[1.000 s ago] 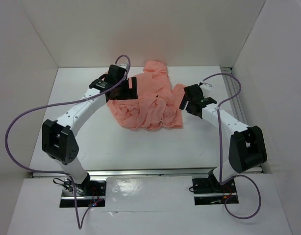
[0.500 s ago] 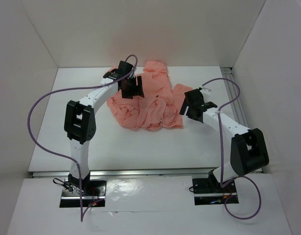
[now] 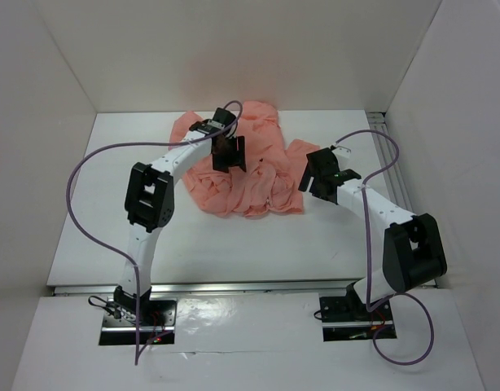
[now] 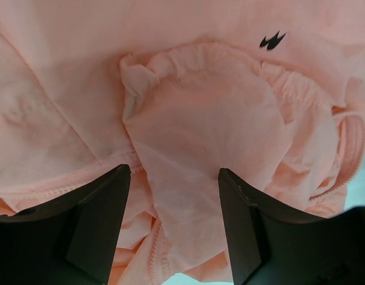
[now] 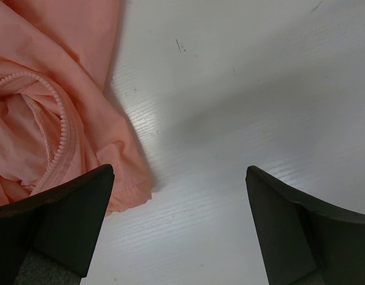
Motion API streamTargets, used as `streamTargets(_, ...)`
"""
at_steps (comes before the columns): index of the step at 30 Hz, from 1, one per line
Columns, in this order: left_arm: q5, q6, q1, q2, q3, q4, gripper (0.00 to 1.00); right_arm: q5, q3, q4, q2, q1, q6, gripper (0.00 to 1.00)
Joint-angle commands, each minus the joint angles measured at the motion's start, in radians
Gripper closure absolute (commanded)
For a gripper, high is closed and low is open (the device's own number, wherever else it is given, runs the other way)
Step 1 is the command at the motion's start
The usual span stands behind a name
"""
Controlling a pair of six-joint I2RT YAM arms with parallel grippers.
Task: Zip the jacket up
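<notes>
Within the last second the left hand [image 3: 229, 153] has swung from the jacket's [image 3: 250, 183] 9 o'clock edge to above its middle, uncovering a fold at 10 o'clock. Its fingers are spread and hold nothing, with crumpled fabric just beneath. The right hand [image 3: 316, 174] has barely shifted. It hangs wide apart and empty at the jacket's 3 o'clock edge, beside a run of zipper teeth [image 5: 62, 124]. The jacket lies bunched toward 12 o'clock on the desk [image 3: 234, 236]. Zipping looks not yet begun, and no pull is visible. Count: one jacket, two hands, two exposed runs of teeth.
</notes>
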Motion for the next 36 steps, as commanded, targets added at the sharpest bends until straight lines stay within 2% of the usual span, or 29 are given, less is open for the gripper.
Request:
streamTargets(1, -0.012, 0.024, -0.035, 0.027, 0.016, -0.045, 0.26, 0.019, 0.028, 0.012, -0.027, -0.005, -0.001, 0.01)
streamTargets(7, -0.021, 0.024, -0.035, 0.027, -0.004, -0.045, 0.28, 0.030, 0.042, 0.001, -0.016, -0.005, -0.001, 0.01)
streamTargets(8, -0.021, 0.035, -0.035, 0.027, -0.004, -0.045, 0.31, 0.030, 0.053, 0.001, -0.007, -0.005, -0.001, 0.01)
streamTargets(12, -0.021, 0.044, -0.035, 0.008, -0.004, -0.045, 0.67, 0.041, 0.062, -0.008, -0.007, -0.005, -0.010, 0.01)
streamTargets(13, -0.021, 0.044, -0.026, -0.006, -0.004, -0.045, 0.82, 0.051, 0.073, -0.008, -0.016, -0.005, -0.010, 0.01)
streamTargets(15, -0.032, 0.076, -0.011, -0.051, 0.031, -0.058, 0.97, 0.052, 0.082, -0.008, -0.025, -0.005, -0.010, 0.01)
streamTargets(16, -0.050, 0.076, -0.002, -0.069, 0.042, -0.058, 1.00, 0.052, 0.082, -0.008, -0.025, -0.005, -0.010, 0.01)
streamTargets(23, -0.058, 0.182, 0.115, -0.279, 0.102, -0.068, 1.00, 0.012, 0.122, -0.017, -0.053, -0.005, -0.056, 0.01)
streamTargets(28, -0.122, 0.246, 0.115, -0.393, 0.079, -0.058, 1.00, -0.207, 0.122, 0.067, -0.062, 0.025, -0.145, 0.01)
streamTargets(33, -0.181, 0.247, 0.115, -0.440, 0.022, -0.058, 1.00, -0.399, 0.151, 0.070, 0.066, 0.101, -0.204, 0.04)
streamTargets(36, -0.191, 0.237, 0.115, -0.451, -0.001, -0.058, 1.00, -0.433, 0.203, 0.038, 0.177, 0.112, -0.129, 0.13)
